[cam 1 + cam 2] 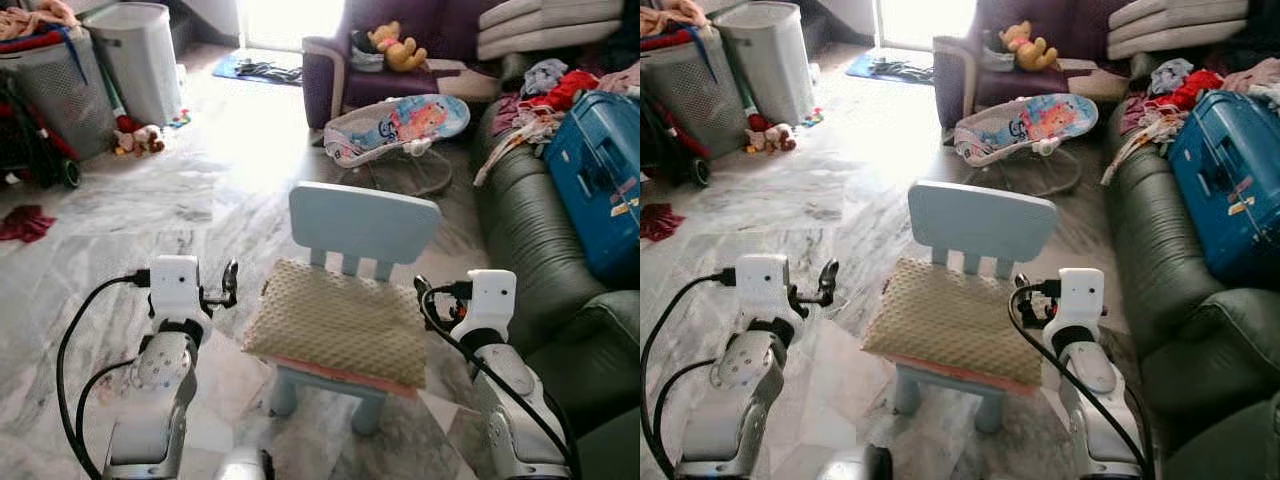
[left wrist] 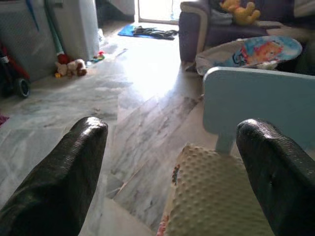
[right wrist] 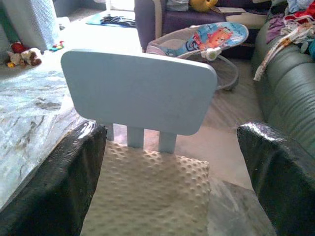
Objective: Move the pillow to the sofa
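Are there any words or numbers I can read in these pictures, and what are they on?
No words or numbers can be read.
Stickers on the blue hard-shell suitcase: too small and blurred to read.
Colourful print on the baby bouncer seat: a cartoon picture, no legible text.

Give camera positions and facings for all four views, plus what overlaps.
Left eye, right eye: head, facing forward-down at pillow on chair; both arms show, left end effector, right end effector.
Left wrist: along its open fingers, past pillow's edge to floor.
Right wrist: along its open fingers, at chair back.
Shared: pillow, chair.
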Available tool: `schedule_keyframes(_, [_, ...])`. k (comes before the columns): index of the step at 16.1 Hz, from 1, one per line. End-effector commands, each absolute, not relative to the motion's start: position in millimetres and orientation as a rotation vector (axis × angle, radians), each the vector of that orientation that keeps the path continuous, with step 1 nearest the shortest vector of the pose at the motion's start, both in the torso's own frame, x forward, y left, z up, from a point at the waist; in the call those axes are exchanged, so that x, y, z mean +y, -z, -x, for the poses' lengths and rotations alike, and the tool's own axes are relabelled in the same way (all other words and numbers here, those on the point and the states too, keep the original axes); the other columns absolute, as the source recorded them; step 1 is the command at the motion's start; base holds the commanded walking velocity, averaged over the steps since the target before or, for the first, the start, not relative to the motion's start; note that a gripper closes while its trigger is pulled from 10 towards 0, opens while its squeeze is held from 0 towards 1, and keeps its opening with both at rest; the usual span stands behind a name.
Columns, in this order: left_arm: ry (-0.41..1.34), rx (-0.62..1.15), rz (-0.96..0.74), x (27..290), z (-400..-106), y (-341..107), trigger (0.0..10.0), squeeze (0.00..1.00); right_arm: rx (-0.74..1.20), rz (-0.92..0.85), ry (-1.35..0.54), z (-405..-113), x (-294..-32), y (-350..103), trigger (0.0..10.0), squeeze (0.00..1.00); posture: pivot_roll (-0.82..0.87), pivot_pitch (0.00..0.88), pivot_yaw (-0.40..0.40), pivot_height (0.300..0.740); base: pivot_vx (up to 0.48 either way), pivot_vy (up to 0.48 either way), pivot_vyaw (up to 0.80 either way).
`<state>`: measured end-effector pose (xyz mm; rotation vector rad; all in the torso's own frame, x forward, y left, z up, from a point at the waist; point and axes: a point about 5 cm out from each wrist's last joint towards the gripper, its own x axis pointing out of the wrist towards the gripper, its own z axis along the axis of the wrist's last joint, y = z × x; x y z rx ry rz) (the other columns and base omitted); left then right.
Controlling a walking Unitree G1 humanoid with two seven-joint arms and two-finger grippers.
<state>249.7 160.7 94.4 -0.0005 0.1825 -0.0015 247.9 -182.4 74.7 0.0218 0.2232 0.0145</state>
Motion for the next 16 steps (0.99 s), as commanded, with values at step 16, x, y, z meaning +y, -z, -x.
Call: schedule_keyframes(16, [0.055,0.257,-0.022,161,-241,-83,10.0,0.0,0.224,-0.062,0.0,-237,-187,-77,10.0,0.0,-0.01,0.04,-0.038,0.74,0.144,0.0,0.0])
